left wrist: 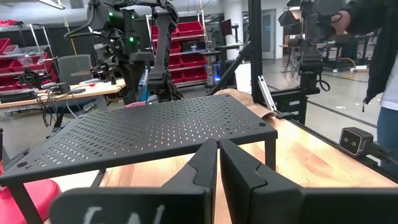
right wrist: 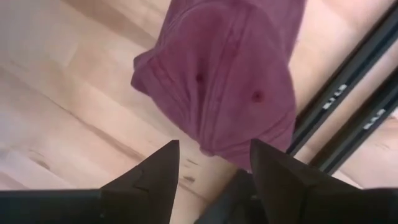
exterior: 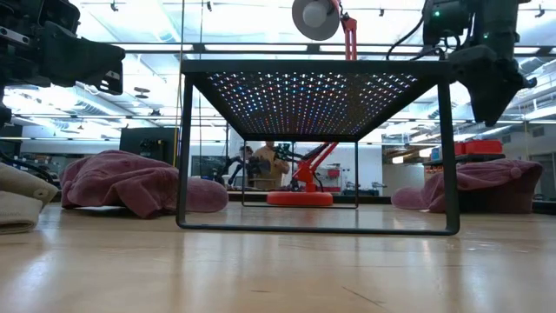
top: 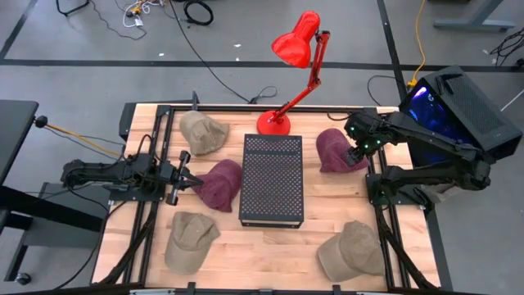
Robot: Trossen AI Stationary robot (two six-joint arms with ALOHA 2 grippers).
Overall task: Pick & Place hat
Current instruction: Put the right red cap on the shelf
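- Left gripper (top: 190,181) is raised at the counter's (top: 270,246) left side, fingers pinched together on nothing, tips just beside the left maroon hat (top: 222,183).
- Six soft fabric caps total: four tan, two maroon. Tan ones are in the corners, e.g. the front-left tan hat (top: 190,238).
- Black perforated metal rack (top: 273,179) is in the middle, with one red desk lamp (top: 296,61) behind it.
- Right gripper (top: 357,155) hangs over the right maroon hat (right wrist: 230,74), fingers spread wide, holding nothing.

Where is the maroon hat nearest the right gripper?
In the high view, that maroon hat lies right of the black mesh shelf, directly beneath the open right gripper.
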